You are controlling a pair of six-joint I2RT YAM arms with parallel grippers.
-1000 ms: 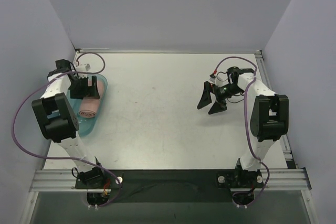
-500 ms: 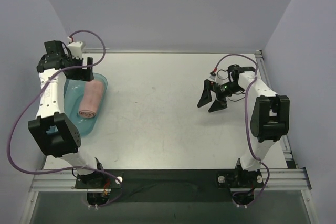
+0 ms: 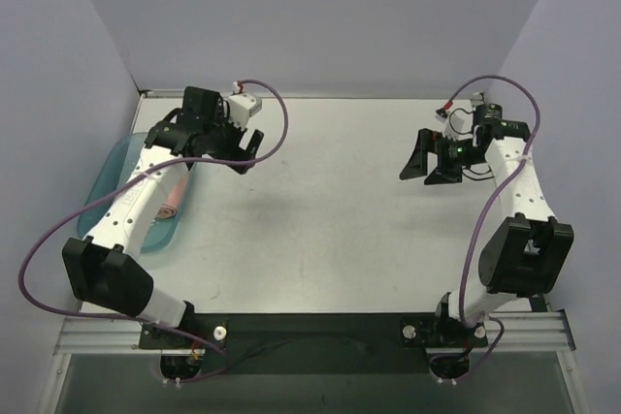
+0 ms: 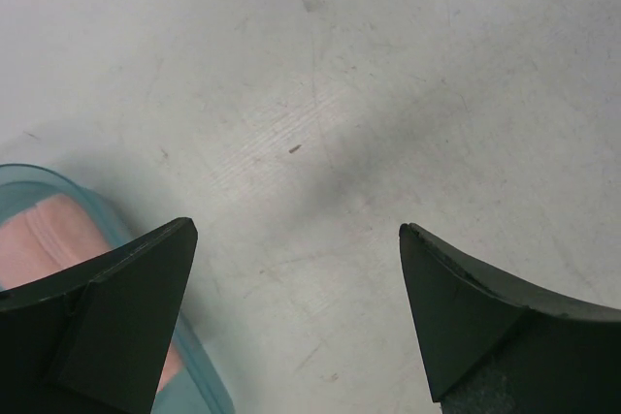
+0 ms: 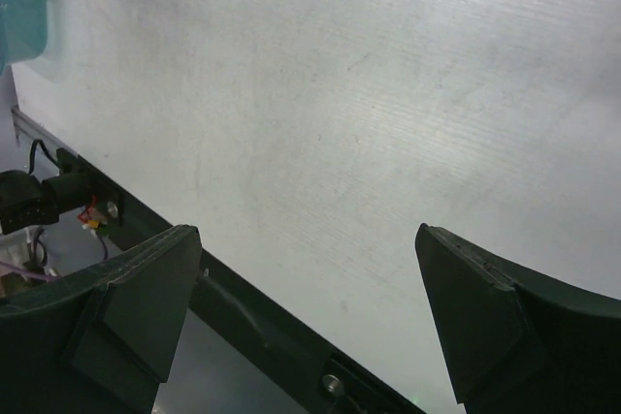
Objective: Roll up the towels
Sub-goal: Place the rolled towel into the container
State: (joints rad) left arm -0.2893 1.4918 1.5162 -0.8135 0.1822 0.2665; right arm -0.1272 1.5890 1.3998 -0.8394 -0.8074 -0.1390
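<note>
**Top external view.** The salmon-pink towel (image 3: 174, 195) is seen lying inside the translucent teal tray (image 3: 101, 177) at the left edge of the table (image 3: 330, 210). It is largely covered by the left forearm. What shows of it suggests a long axis running along the tray, near to far, but this is not certain. The left gripper (image 3: 245, 148) is held above bare table, to the right of the tray and toward the far side, with its fingers spread apart and nothing between them. The towel therefore lies back toward the left and nearer edge from these fingers. The right gripper (image 3: 429, 164) is noted well apart across the table, jaws open and empty. The left arm is judged much the nearer.

**Left wrist view.** The left gripper (image 4: 296, 232) is shown wide open over scuffed tabletop. A pink patch of towel (image 4: 41, 239) and the tray rim (image 4: 206, 375) are caught in the lower left corner, outside the finger gap and partly behind the left finger (image 4: 112, 312).

**Right wrist view.** The right gripper (image 5: 309, 235) is shown open, with only table between the fingers. A corner of the teal tray (image 5: 19, 16) is visible far off. A bit of the towel can be made out here.
</note>
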